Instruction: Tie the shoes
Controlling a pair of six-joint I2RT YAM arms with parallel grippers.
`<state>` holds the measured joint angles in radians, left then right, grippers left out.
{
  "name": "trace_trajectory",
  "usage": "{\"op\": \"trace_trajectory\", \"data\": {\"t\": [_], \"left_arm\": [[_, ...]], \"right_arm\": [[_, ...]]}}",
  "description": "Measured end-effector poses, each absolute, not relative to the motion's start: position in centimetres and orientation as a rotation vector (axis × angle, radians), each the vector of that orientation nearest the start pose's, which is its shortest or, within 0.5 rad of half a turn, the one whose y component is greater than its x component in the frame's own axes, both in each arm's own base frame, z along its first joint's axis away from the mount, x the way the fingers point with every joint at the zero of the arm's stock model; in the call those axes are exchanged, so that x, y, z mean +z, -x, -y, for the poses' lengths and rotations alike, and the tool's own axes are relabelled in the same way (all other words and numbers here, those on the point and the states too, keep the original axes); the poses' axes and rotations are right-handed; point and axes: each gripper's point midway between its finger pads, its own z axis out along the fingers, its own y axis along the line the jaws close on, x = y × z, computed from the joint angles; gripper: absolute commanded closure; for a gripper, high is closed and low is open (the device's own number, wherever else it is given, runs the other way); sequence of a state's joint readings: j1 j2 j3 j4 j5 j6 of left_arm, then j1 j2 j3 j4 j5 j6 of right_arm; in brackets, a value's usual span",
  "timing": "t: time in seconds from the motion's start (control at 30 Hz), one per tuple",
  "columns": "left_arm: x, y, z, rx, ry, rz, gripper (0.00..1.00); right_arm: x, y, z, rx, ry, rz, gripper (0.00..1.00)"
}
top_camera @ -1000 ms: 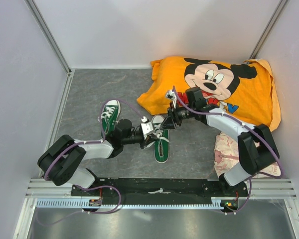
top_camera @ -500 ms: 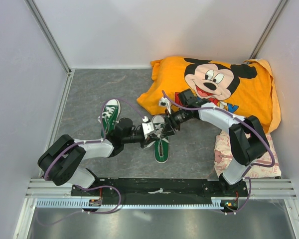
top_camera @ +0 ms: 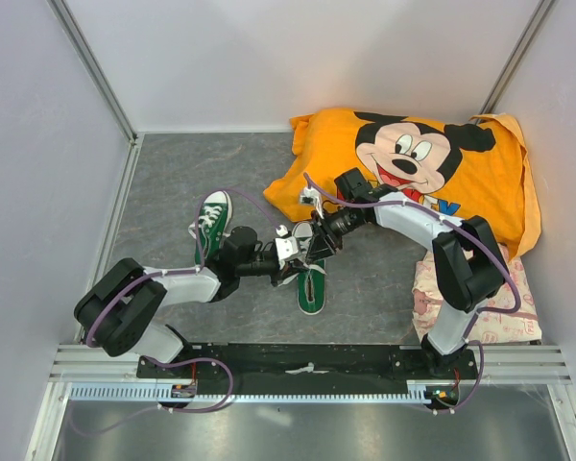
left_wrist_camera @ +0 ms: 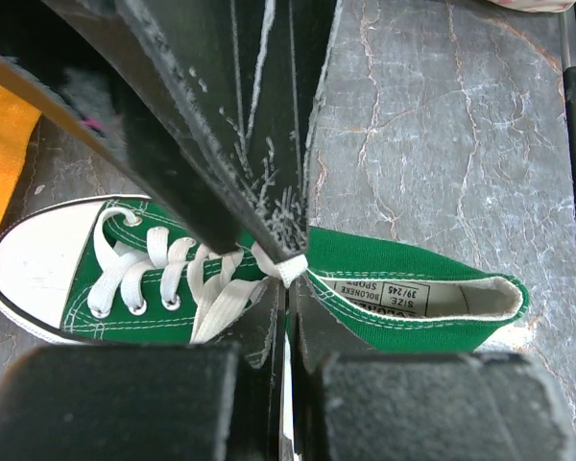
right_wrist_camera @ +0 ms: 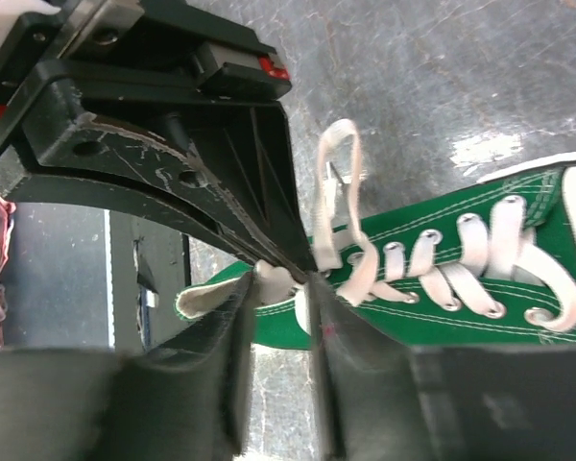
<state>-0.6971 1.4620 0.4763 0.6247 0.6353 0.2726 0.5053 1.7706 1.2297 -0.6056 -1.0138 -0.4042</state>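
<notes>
1. top view: shoe [top_camera: 310, 288] lies on the bench [top_camera: 173, 182] with its long axis near-far, toe toward the cloth [top_camera: 413, 182], heel toward the arm bases. other shoe [top_camera: 211, 221] sits apart to its left, beside the left arm. left hand [top_camera: 296, 252] reaches in from the left, right hand [top_camera: 317, 242] from the far right. their tips meet over the tongue, so neither is nearer.
2. left wrist: shoe [left_wrist_camera: 365, 264] runs left-right here, toe left, heel right. left hand [left_wrist_camera: 288, 298] is closed to a slit and nips the lace [left_wrist_camera: 290, 270] right at the top eyelets. right hand [left_wrist_camera: 283, 252] comes down from above, still closing on the same bit, tip to tip with the left.
3. right wrist: right hand [right_wrist_camera: 274, 298] is narrow, with lace between its tips. left hand [right_wrist_camera: 293, 252] sits opposite, touching. a free loop [right_wrist_camera: 338, 163] stands just beside the pinch, above the upper eyelets. the toe end of the shoe [right_wrist_camera: 442, 219] runs off to the right.
4. judgement: both hands share one point on the shoe's centre line, so any tightening pull has to go across the long axis, left hand toward its own side, right hand toward its own. the loop is close enough to snag.
</notes>
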Motion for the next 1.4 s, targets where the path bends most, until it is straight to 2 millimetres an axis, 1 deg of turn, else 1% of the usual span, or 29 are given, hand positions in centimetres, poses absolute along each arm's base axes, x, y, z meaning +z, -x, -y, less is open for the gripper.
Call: {"op": "trace_trajectory", "data": {"t": [0.03,0.07,0.1,0.13,0.17,0.23,0.27,0.37,0.47,0.53,0.6,0.67,0.77,0.87,1.0,1.27,1.4], "left_arm": [[8.9,-22.3,31.1,-0.892,-1.277,-1.488,0.96],[8.9,-22.3,31.1,-0.892,-1.277,-1.486,0.95],[8.9,-22.3,31.1,-0.892,-1.278,-1.486,0.92],[8.9,-22.3,31.1,-0.891,-1.28,-1.485,0.89],[8.9,-22.3,31.1,-0.891,-1.28,-1.485,0.8],[8.9,-22.3,31.0,-0.889,-1.28,-1.485,0.69],[8.9,-22.4,30.9,-0.888,-1.279,-1.489,0.6],[9.4,-22.7,30.2,-0.878,-1.258,-1.503,0.49],[11.0,-23.0,29.2,-0.857,-1.219,-1.491,0.49],[12.5,-23.0,28.6,-0.844,-1.197,-1.459,0.49],[13.8,-22.6,28.5,-0.853,-1.188,-1.427,0.5],[14.3,-21.8,28.8,-0.909,-1.19,-1.415,0.5],[13.8,-21.7,29.0,-0.935,-1.183,-1.434,0.52],[12.5,-21.7,29.2,-0.962,-1.177,-1.486,0.54],[11.5,-21.9,29.4,-0.98,-1.164,-1.521,0.55],[11.2,-22.3,29.9,-1.001,-1.151,-1.524,0.55],[11.6,-22.7,30.2,-1.007,-1.139,-1.519,0.54]], "right_arm": [[11.7,-23.9,-29.4,1.381,1.345,-2.063,0.88],[11.7,-23.8,-29.3,1.382,1.352,-2.059,0.94],[11.7,-23.7,-29.4,1.382,1.36,-2.056,1.0],[11.6,-23.6,-29.3,1.384,1.364,-2.057,1.0],[11.6,-23.6,-29.3,1.383,1.372,-2.051,1.0],[11.6,-23.5,-29.3,1.386,1.376,-2.051,1.0],[11.6,-23.4,-29.2,1.386,1.378,-2.049,1.0],[11.6,-23.4,-29.2,1.386,1.379,-2.047,1.0],[11.4,-23.6,-29.4,1.382,1.373,-2.034,1.0],[11.2,-23.7,-29.5,1.383,1.357,-2.034,1.0],[11.0,-23.6,-29.6,1.39,1.332,-2.039,1.0],[10.9,-23.7,-29.8,1.398,1.296,-2.036,1.0],[11.2,-23.9,-30.0,1.399,1.283,-2.019,1.0],[11.7,-23.9,-30.1,1.402,1.274,-2.001,1.0],[12.4,-23.8,-30.1,1.403,1.272,-1.975,1.0],[12.6,-23.7,-30.1,1.4,1.271,-1.962,1.0],[12.5,-23.6,-30.0,1.401,1.271,-1.965,1.0]]}}
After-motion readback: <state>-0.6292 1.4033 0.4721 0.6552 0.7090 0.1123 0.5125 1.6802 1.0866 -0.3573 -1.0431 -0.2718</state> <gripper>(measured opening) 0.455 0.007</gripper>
